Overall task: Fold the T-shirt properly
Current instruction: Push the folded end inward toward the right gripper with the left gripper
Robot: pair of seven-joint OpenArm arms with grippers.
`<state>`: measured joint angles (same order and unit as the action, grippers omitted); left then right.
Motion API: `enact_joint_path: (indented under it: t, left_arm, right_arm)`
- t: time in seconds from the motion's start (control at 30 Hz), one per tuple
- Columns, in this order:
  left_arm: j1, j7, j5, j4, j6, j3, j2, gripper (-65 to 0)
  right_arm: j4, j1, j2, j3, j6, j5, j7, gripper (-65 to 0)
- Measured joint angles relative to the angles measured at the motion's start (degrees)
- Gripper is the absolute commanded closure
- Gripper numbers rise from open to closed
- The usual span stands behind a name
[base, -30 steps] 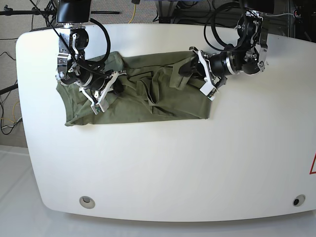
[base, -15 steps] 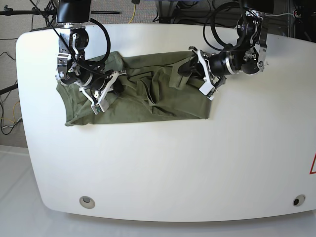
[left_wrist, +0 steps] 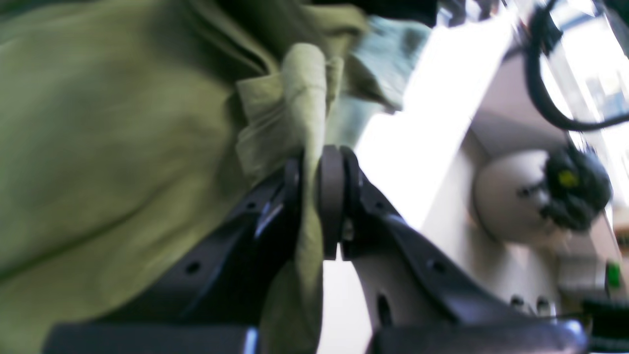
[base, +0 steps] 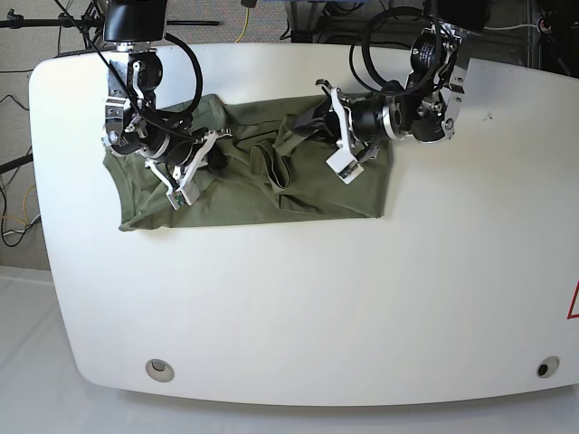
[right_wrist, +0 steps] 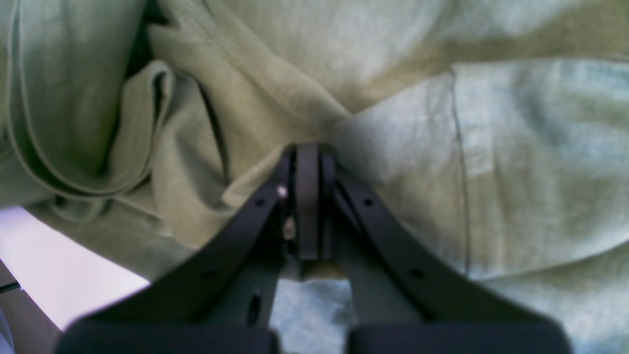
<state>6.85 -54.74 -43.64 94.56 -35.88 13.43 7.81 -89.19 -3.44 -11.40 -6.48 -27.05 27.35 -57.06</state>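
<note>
While both grippers (left_wrist: 314, 196) (right_wrist: 307, 196) pinch its folds, the olive T-shirt (base: 262, 185) lies rumpled.

- A robotics lab or test room, not a home.
- A white table (base: 298, 307) with rounded corners carries two black arms on mounts at its far edge.
- Cables (base: 27, 194) trail over the pale floor to one side.
- More wires and dark stands (base: 54, 23) crowd the space behind the table.

L hand (left_wrist: 310, 196) pinching T-shirt (left_wrist: 123, 123) fold
</note>
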Motion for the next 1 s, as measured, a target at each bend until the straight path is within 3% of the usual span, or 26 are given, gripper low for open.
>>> enact_joint_path:
  t: [0.33,0.7,0.77,1.0]
  left_arm:
    - [-0.2,0.24,0.46,-0.13,0.09,4.72,-1.77,-5.1]
    - [-0.2,0.22,8.26,-0.24,0.07,8.09,-1.92,-6.1]
    - [-0.2,0.24,8.22,-0.24,0.04,8.11,-2.05,-8.7]
    - [-0.07,0.33,8.04,-0.17,-0.15,6.1,-2.08,-34.9]
  right_arm:
    - [0.0,-0.02,0.0,0.0,0.0,0.04,0.0,-0.3]
    - [-0.04,-0.46,0.0,0.0,0.0,0.09,0.48,-0.3]
    - [-0.04,-0.48,0.0,0.0,0.0,0.07,0.46,-0.3]
    - [-0.04,-0.5,0.0,0.0,0.02,0.07,0.46,-0.3]
